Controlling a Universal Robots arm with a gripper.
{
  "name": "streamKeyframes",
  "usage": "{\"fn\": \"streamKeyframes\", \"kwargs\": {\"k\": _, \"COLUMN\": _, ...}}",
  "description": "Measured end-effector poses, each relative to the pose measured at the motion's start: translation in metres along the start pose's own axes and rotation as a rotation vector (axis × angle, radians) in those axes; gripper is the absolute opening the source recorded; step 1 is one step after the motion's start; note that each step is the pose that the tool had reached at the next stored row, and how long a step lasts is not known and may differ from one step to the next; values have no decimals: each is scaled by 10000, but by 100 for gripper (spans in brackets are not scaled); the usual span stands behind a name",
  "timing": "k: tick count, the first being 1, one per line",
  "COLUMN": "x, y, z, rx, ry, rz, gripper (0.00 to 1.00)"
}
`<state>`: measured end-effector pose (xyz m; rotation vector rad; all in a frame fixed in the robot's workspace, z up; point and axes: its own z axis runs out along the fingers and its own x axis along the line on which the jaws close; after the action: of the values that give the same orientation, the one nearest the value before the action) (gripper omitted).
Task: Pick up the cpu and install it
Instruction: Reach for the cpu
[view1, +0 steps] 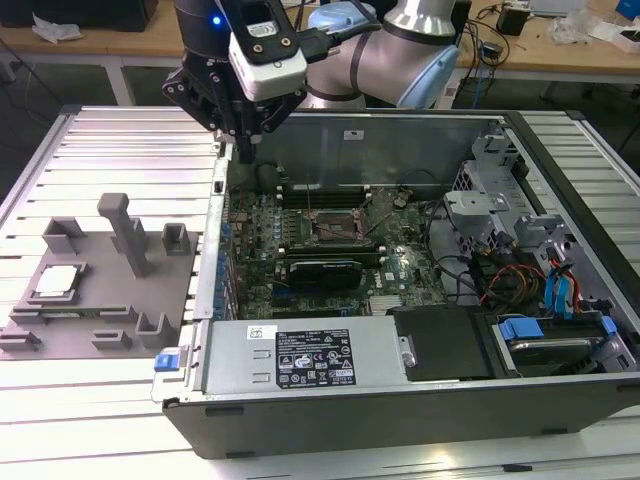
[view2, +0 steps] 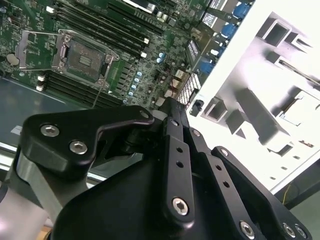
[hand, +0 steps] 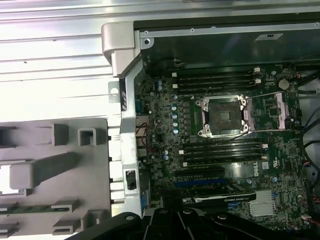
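Case: dark metal computer case (view1: 400, 420), laid open, motherboard exposed.
Tray: grey plastic tray with upright posts (view1: 100, 310), set beside the case, at the exterior view's left.
Gripper: black gripper (view1: 245, 150), held above the case's tray-side wall, fingers together, empty.
Chip: small silvery square cpu (view1: 55, 282), seated in the tray.

Both wrist views overlook the motherboard (hand: 165, 125) (view2: 150, 65), seemingly closely

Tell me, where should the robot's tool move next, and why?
Probably slide the tool toward the exterior view's left, over the grey tray. The cpu lies there unheld, and the socket on the board looks empty.
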<state>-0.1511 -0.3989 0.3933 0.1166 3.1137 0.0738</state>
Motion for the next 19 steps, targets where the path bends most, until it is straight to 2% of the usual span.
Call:
{"fn": "streamKeyframes", "kwargs": {"k": 5, "x": 49, "y": -4, "z": -1, "rx": -7, "ry": 0, "rz": 1, "gripper": 11}}
{"fn": "streamKeyframes", "kwargs": {"k": 19, "x": 292, "y": -22, "z": -7, "rx": -9, "ry": 0, "rz": 5, "gripper": 11}}
